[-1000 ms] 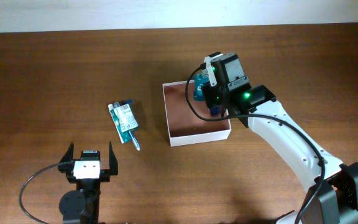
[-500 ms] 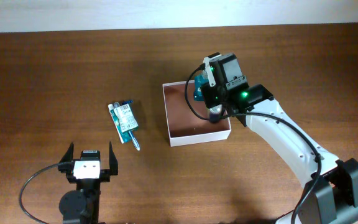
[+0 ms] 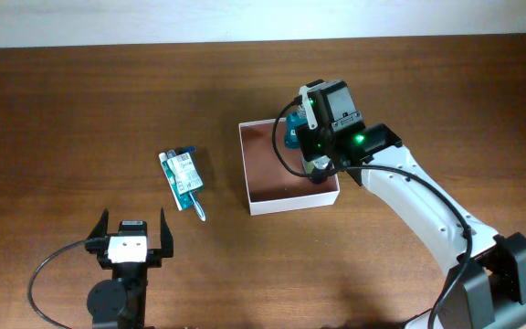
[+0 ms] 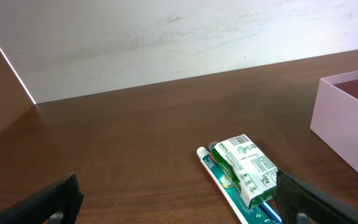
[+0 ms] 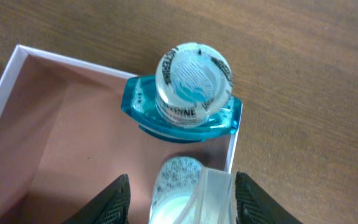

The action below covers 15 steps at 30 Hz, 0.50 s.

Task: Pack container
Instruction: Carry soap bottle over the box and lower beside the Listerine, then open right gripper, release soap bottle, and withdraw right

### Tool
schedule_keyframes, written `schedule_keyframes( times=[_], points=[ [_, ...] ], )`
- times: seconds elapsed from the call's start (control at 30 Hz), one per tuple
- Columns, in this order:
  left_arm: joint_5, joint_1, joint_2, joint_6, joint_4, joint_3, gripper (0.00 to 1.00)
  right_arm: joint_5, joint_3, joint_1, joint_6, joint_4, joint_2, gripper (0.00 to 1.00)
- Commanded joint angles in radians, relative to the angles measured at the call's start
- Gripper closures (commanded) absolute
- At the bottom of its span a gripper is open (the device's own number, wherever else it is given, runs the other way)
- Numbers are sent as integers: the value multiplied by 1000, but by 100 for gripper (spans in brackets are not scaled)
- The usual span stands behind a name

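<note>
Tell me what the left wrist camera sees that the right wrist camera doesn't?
Only the left wrist view: a green-and-white box lying against a teal tube, with a pale wall behind. Only the right wrist view: a teal bottle standing in a corner of the container, and a clear bottle beside it, between the fingers of the right gripper. Both: that container and the brown table.

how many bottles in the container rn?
2. The teal bottle stands upright in a corner of the container. The second bottle, pale-topped, is beside it, between the open fingers of the right gripper. The arm covers part of the container overhead, so more could be hidden.
</note>
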Motion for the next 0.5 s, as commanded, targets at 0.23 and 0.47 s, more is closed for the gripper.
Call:
schedule_keyframes(
  times=[0.23,0.47],
  points=[
    [-7,-5,-6,16,3,-7,1,5,23,-3,1,-26,-172,39],
    [-7,-5,-6,16,3,-7,1,60,23,-3,2,-60,-273,38]
  ],
)
